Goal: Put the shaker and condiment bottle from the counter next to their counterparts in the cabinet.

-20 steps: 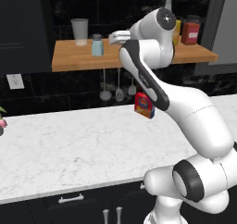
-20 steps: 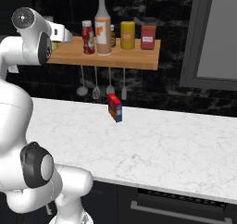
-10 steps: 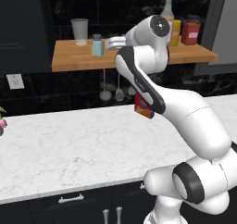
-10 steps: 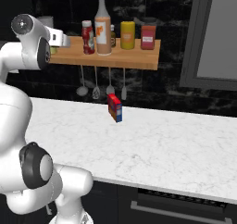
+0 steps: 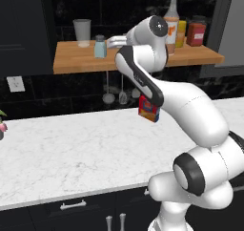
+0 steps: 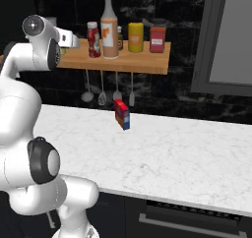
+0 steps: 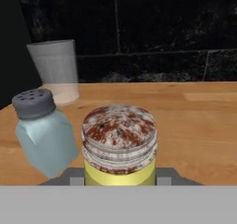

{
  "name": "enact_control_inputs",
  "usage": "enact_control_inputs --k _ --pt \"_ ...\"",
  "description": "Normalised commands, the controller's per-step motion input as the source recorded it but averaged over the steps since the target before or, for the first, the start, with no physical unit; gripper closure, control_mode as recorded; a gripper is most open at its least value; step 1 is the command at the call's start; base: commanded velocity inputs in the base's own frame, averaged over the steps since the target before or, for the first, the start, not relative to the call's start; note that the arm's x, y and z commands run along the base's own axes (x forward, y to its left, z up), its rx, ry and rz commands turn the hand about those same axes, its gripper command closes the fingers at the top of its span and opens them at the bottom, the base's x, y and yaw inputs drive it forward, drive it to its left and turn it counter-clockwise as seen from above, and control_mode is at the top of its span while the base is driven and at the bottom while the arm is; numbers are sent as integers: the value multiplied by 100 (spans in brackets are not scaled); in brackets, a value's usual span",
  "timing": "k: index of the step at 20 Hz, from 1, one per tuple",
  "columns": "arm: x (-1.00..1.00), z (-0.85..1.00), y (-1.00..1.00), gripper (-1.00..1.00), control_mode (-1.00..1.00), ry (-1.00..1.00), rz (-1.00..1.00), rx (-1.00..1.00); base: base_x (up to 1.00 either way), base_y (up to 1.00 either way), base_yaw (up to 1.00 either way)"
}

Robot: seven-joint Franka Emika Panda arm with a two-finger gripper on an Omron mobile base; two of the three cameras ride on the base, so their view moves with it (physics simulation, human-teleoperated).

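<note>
The gripper [image 7: 120, 180] is seen clamped on the shaker [image 7: 119, 144], a yellow-green cylinder whose silver cap is mottled with rust-red. The shaker is held upright over the cabinet shelf [image 7: 199, 121], just beside the pale blue shaker [image 7: 44, 130], which stands on the shelf to its left in the hand view; whether the two touch cannot be told. A clear glass tumbler [image 7: 54, 70] is seen further back on the shelf, against the dark tiled wall.

In the left base view the arm is stretched up to the shelf, its hand next to the pale blue shaker. In the right base view the condiment bottle [image 6: 93, 39] is seen standing on the shelf, close beside the tall orange-labelled bottle [image 6: 109, 28]. A small red and blue box [image 6: 122, 114] stands on the white marble surface [image 6: 197, 158] below.
</note>
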Motion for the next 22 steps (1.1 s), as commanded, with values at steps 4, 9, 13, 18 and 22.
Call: enact_control_inputs --k 4,9,13,18,22 --pt "8 -1 8 100 -100 0 0 0 0 0 0" --pt "23 0 16 100 -100 0 0 0 0 0 0" --pt "27 0 6 100 -100 0 0 0 0 0 0" --pt "0 -5 0 100 -100 0 0 0 0 0 0" --pt "-3 0 0 100 -100 0 0 0 0 0 0"
